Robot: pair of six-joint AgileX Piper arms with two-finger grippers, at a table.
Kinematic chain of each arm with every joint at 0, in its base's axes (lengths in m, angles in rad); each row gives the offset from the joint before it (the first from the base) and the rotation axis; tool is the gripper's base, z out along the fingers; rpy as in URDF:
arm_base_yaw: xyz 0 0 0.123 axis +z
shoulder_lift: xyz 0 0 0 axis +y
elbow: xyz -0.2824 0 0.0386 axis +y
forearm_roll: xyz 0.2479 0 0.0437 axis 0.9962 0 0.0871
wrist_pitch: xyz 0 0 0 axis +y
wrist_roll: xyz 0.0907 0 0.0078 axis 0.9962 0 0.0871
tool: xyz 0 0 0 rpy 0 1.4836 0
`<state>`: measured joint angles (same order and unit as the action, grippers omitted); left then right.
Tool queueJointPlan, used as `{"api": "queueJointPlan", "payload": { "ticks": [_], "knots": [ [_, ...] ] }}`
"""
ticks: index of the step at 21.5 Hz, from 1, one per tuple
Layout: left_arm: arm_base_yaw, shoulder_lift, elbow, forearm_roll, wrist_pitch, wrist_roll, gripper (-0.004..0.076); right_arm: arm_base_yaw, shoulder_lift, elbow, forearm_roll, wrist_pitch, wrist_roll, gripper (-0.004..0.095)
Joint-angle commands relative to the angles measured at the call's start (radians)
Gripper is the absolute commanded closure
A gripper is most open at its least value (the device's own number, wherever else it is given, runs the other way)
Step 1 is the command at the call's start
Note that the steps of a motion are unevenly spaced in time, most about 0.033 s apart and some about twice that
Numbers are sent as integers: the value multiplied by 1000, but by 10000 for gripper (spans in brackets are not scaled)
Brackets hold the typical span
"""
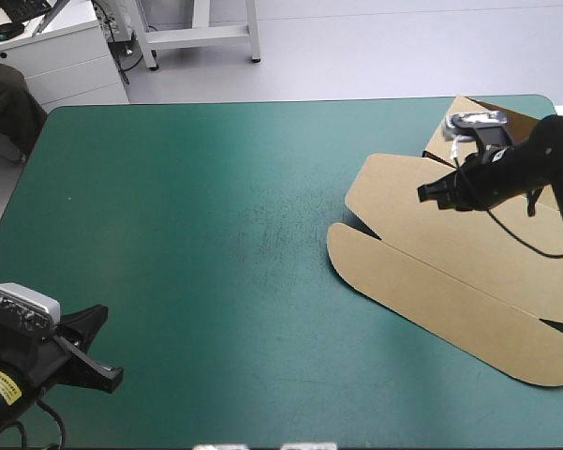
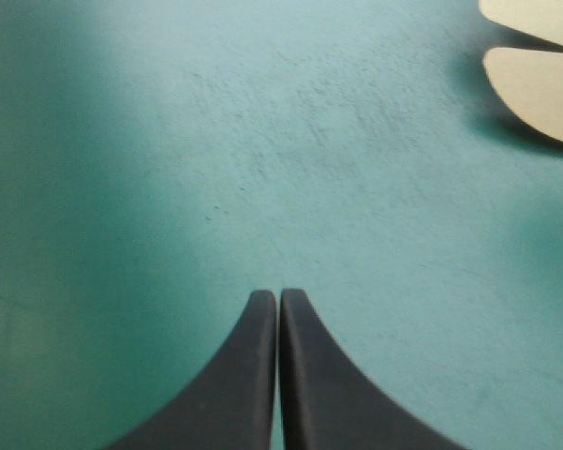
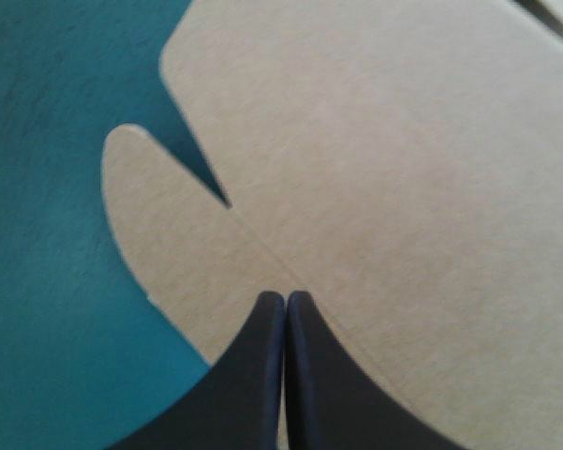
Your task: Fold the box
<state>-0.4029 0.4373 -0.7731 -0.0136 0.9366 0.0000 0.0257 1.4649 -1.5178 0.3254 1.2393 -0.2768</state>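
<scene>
The box (image 1: 450, 272) lies as a flat brown sheet on the right side of the worktop (image 1: 197, 234), its rounded flaps pointing toward the middle and one part reaching the far right corner. The right gripper (image 3: 284, 298) hovers over the sheet by a crease, its black fingers pressed together in a point and holding nothing. The left gripper (image 2: 279, 295) is at the near left corner over bare teal-green cover, its fingers likewise pressed together, well apart from the box.
</scene>
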Motion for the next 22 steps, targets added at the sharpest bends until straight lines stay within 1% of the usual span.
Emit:
{"api": "queueJointPlan", "payload": {
  "ticks": [1,5,7,9,12,13,14,15,18,22],
  "knots": [
    [-6,9,-24,101,-90,-21,734,65,-118,71,-29,-36,-19,928],
    [-6,-1,-7,97,-92,-22,734,81,-237,224,-32,-141,-15,928],
    [-6,-24,26,122,-107,-20,734,81,-299,289,-36,-154,-2,928],
    [-6,-89,105,137,-128,-32,734,81,-428,418,-43,-158,8,928],
    [-6,-175,159,102,-165,-42,734,81,-553,523,-43,-200,8,928],
    [-6,-219,177,99,-177,-44,734,81,-623,578,-43,-244,8,928],
    [-6,-235,183,99,-177,-44,734,81,-651,599,-43,-260,8,928],
    [-6,-270,198,95,-179,-44,734,81,-722,656,-43,-310,8,928],
    [-6,-323,236,71,-197,-44,734,81,-862,777,-43,-395,-4,928],
    [-6,-355,287,62,-205,-44,734,81,-1004,917,-39,-423,-7,928]
  ]
}}
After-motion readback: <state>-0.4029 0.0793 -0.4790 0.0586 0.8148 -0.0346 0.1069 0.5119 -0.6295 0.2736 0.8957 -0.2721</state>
